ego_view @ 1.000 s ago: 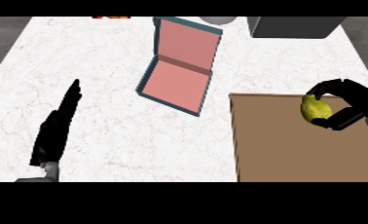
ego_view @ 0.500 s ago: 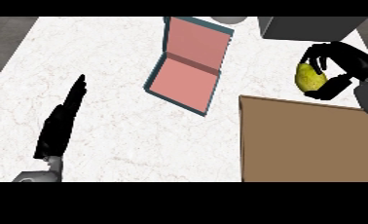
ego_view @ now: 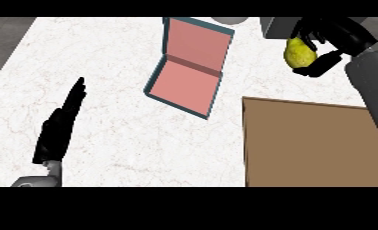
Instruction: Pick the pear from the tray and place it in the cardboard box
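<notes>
1. The right hand, at the view's upper right, curls its fingers and thumb round the pear. The yellow-green fruit shows on the hand's left side.
2. The pear is off the tray. It sits beyond the tray's far edge, over the white counter. Its height is probably well above the surface, but the steep view makes that hard to judge.
3. Key relation: the cardboard box lies to the pear's left and slightly nearer the robot, with bare counter between them.
4. The box's long axis is tilted, running far-right to near-left. Its lid stands open at the far end and the pink floor is exposed.
5. The left hand rests at lower left with fingers straight, well apart from the box.
6. Judgement: the carry goes leftward, and the lid's edge is the thing to avoid.
</notes>
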Controlling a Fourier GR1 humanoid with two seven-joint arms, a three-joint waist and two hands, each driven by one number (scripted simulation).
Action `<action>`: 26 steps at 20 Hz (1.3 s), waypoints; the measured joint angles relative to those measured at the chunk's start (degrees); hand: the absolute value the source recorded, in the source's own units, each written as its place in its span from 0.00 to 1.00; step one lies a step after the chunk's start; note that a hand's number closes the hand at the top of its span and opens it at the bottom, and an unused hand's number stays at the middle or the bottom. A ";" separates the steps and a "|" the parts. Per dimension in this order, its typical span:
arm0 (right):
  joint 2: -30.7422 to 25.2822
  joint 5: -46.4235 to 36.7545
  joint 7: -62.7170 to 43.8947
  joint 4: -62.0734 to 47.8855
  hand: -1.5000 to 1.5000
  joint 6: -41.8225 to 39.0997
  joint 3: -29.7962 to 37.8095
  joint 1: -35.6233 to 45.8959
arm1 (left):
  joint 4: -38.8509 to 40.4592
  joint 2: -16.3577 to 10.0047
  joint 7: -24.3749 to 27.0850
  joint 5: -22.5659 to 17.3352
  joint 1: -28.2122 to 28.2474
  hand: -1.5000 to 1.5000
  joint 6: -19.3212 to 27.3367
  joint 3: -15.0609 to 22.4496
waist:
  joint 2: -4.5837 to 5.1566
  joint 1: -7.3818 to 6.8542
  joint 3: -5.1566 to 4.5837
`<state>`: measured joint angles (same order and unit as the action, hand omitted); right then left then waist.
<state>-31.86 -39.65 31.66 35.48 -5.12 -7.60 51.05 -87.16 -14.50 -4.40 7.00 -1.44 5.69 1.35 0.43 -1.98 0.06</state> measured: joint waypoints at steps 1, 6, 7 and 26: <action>0.79 1.46 1.21 -0.06 1.00 -0.80 1.04 0.98 | 0.09 0.06 0.20 0.01 0.21 0.50 -0.04 0.01 | -0.02 0.04 0.00; 2.44 8.31 6.55 0.96 1.00 -8.75 5.21 5.24 | 0.36 -0.08 -0.52 -0.02 -0.12 0.50 0.05 -0.81 | -0.27 0.81 -0.04; 3.01 9.12 7.12 0.92 1.00 -9.69 5.74 6.03 | 0.22 0.28 -0.68 0.20 -0.04 0.50 0.29 -0.61 | -0.28 0.85 -0.04; 20.20 10.80 -14.95 10.97 1.00 -14.48 4.67 15.80 | -1.94 1.70 -0.68 2.03 2.10 0.50 -0.27 -0.94 | -0.43 1.20 -0.09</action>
<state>-11.66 -28.85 16.71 46.45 -19.60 -2.92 66.85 -89.10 -12.80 -5.08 9.03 0.66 5.41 0.42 0.01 -0.77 -0.03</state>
